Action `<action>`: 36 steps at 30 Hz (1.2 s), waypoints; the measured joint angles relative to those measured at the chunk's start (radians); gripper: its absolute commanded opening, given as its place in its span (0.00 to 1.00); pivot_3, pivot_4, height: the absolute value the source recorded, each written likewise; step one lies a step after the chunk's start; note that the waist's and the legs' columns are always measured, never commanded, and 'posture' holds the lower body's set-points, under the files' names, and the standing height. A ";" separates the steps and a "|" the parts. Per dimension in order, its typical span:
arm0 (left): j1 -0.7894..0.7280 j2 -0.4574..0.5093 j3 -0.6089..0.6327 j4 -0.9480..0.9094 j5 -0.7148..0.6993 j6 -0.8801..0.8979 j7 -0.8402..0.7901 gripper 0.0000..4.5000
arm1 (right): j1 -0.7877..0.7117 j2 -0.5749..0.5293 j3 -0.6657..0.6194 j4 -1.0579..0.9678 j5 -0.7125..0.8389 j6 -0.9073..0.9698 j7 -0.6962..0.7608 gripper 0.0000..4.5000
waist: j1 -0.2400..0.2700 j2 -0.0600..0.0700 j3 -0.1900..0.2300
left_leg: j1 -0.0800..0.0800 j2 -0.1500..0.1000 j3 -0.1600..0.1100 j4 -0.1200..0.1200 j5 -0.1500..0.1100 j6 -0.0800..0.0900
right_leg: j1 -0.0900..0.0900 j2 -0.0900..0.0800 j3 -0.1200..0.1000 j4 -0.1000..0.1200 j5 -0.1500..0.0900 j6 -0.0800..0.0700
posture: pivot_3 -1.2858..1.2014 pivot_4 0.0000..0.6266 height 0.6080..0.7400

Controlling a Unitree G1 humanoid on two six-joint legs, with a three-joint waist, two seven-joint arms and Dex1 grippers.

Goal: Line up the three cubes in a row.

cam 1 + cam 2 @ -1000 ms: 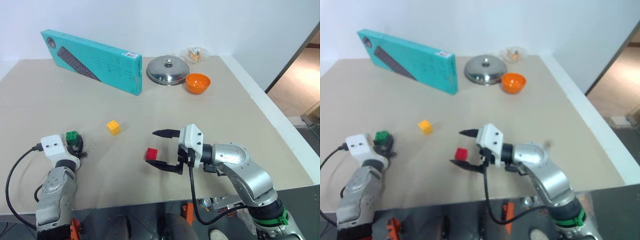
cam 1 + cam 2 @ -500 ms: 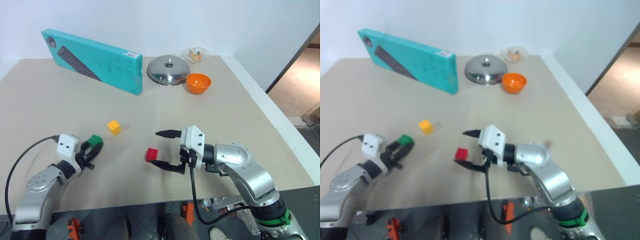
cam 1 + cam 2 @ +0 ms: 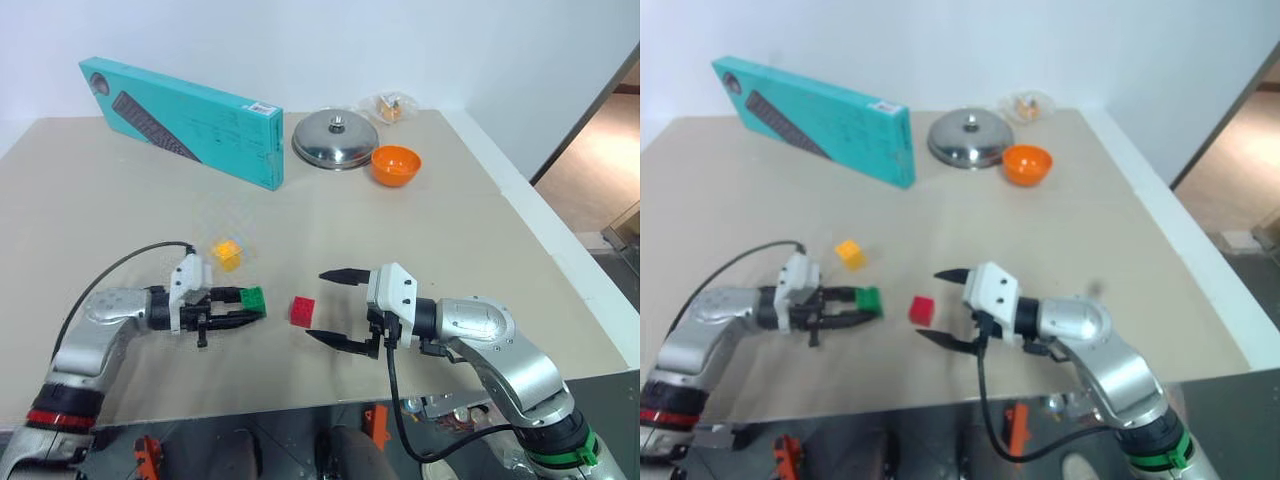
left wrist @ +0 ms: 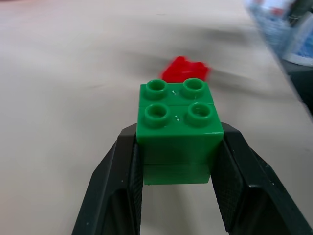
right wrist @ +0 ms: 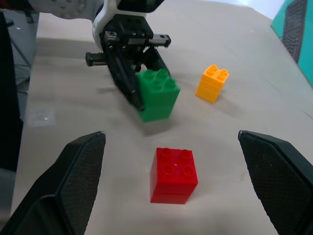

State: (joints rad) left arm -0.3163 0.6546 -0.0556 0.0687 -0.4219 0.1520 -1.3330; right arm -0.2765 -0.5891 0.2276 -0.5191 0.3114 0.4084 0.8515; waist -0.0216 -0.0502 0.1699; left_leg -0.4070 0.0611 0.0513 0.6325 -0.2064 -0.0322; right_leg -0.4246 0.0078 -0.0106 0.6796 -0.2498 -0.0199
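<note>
green cube [image 4: 178, 125], studded glossy plastic, pinched by left gripper [image 3: 243, 308].

Head stereo pair over table [image 3: 420, 230]; close wrist views, shared red cube [image 5: 174, 175].

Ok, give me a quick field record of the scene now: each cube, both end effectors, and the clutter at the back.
green cube: held in left end effector, beside the red cube
red cube: on table, between the two end effectors
yellow cube: on table, farther back, apart
right end effector: open, holding nothing, near the red cube
row: not yet formed
back of table: teal box, steel lid, orange bowl
</note>
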 measured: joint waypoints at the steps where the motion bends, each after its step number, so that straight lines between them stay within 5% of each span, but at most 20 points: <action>1: -0.014 -0.001 -0.012 0.022 0.010 -0.017 -0.020 0.29 | 0.004 -0.002 0.000 -0.001 -0.002 0.000 -0.004 1.00 | 0.000 0.000 0.000 | 0.000 0.001 0.000 0.000 0.000 0.000 | 0.000 0.001 0.000 0.000 0.000 0.000 | 0.52 0.24 1.00; 32: -0.011 0.001 -0.026 0.151 0.095 -0.201 -0.082 0.29 | 0.032 -0.012 0.000 -0.028 0.023 0.020 -0.013 1.00 | 0.000 0.000 0.000 | 0.000 0.002 0.000 0.000 0.000 0.000 | 0.000 0.003 0.000 0.001 0.000 0.000 | 0.52 0.24 1.00; 33: -0.015 0.001 -0.027 0.155 0.098 -0.203 -0.087 0.52 | 0.032 -0.014 0.000 -0.028 0.023 0.020 -0.010 1.00 | 0.000 0.000 0.000 | 0.000 0.002 0.000 0.001 0.000 0.000 | 0.000 0.003 0.000 0.001 0.000 0.000 | 0.52 0.24 1.00; 36: -0.021 0.001 -0.029 0.169 0.110 -0.203 -0.092 0.74 | 0.034 -0.015 0.000 -0.028 0.022 0.020 -0.007 1.00 | 0.000 0.000 0.000 | 0.000 0.003 0.000 0.001 0.000 0.000 | 0.000 0.003 0.000 0.001 0.000 0.000 | 0.52 0.24 1.00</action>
State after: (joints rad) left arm -0.3373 0.6558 -0.0843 0.2375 -0.3117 -0.0511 -1.4252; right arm -0.2428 -0.6040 0.2277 -0.5475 0.3332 0.4280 0.8444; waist -0.0214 -0.0502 0.1699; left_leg -0.4065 0.0637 0.0512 0.6331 -0.2064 -0.0323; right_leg -0.4247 0.0112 -0.0102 0.6803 -0.2497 -0.0202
